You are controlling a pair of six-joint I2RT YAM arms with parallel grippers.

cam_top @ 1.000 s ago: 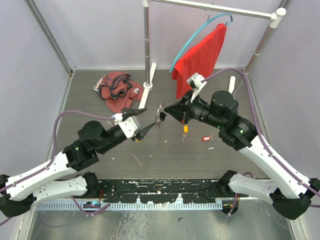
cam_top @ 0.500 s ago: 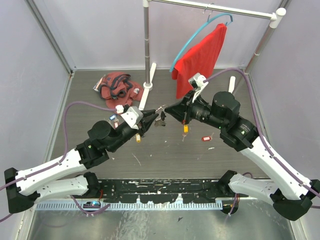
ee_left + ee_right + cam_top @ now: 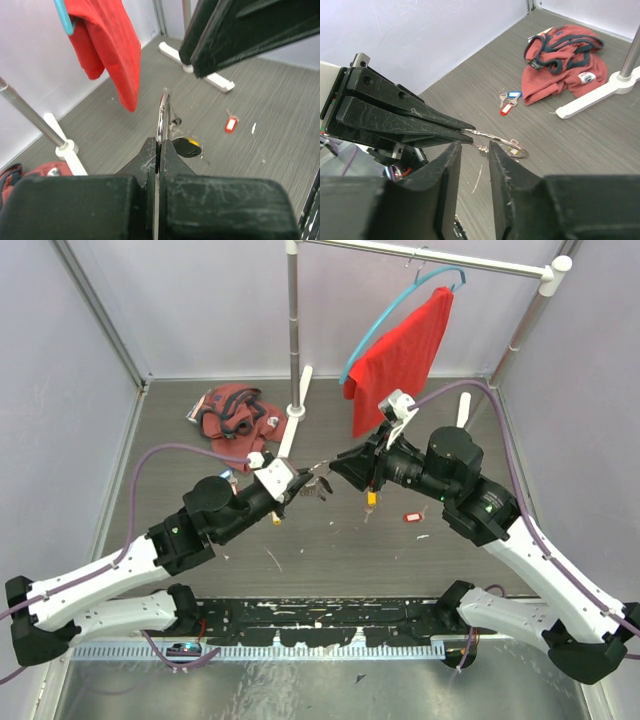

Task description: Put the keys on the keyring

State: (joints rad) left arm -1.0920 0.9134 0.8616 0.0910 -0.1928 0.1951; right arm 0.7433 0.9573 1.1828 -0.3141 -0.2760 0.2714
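Surface: grey wood-grain table (image 3: 330, 550) with pale walls around it.
Left gripper: the left gripper (image 3: 297, 483) has its jaws pressed together on the thin silver wire keyring (image 3: 163, 112). The ring stands edge-on and juts straight out past its fingertips, clear of the table.
Right gripper: the right gripper (image 3: 474, 146) faces the left one tip to tip. Its fingers are a narrow gap apart and hold nothing. The ring sits just beyond its tips, and I cannot tell whether they touch.
On the ring: a small metal piece hangs from the loop on the side away from the left fingers.
Loose keys: a silver key with a yellow plastic tag (image 3: 371, 498) lies just beneath the right gripper's fingers. A key with a red tag (image 3: 411, 516) lies further right and slightly nearer the front. A red-tagged and blue-tagged pair (image 3: 509, 101) lies back under the left wrist.
Other: a crumpled dark red cloth (image 3: 565, 55) lies beside that pair. A bright red cloth on a blue hanger (image 3: 405, 350) hangs behind the right gripper.
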